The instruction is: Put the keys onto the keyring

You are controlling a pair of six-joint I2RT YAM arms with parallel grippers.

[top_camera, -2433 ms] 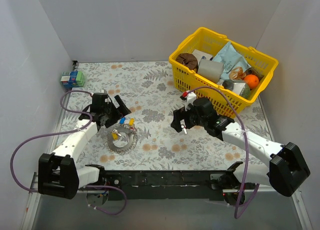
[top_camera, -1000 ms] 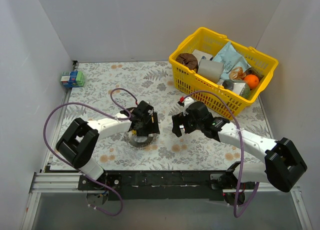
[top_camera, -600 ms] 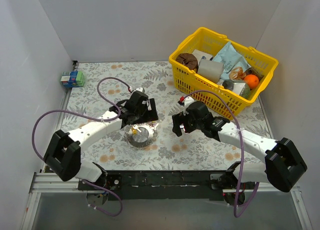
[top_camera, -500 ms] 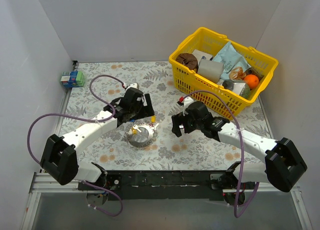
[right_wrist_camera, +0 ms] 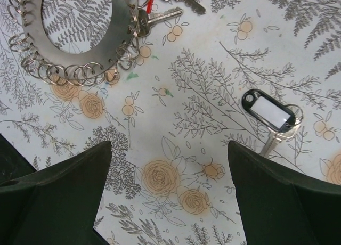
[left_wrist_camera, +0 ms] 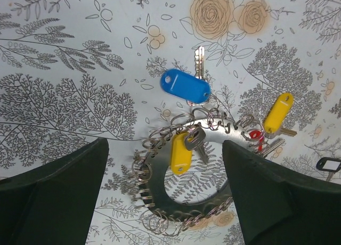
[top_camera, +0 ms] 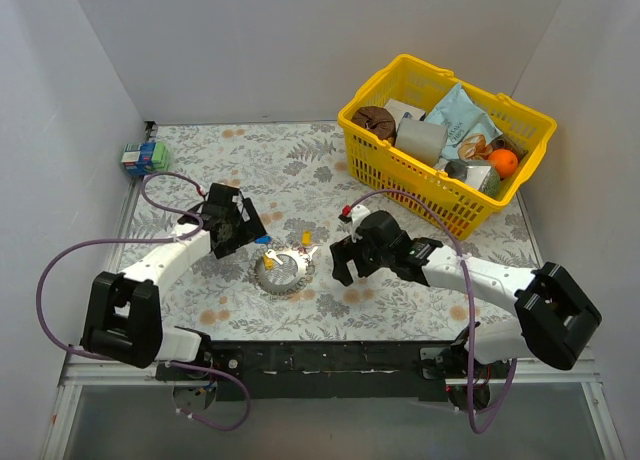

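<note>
The flowery tabletop (top_camera: 330,170) holds a yellow basket (top_camera: 372,150) at the far right, a little green and blue box (top_camera: 146,158) at the far left, the keyring (right_wrist_camera: 80,56) with keys (left_wrist_camera: 185,87) near the middle, and a black-tagged key (right_wrist_camera: 268,113) lying apart.

Five keys (left_wrist_camera: 184,87) (two yellow-tagged), one keyring (left_wrist_camera: 156,176), one basket (top_camera: 425,63)

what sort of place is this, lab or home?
Probably a lab test cell: plain white walls box in a floral-covered table, the left arm and right arm bolted to a rail, a yellow basket of mixed props.
</note>
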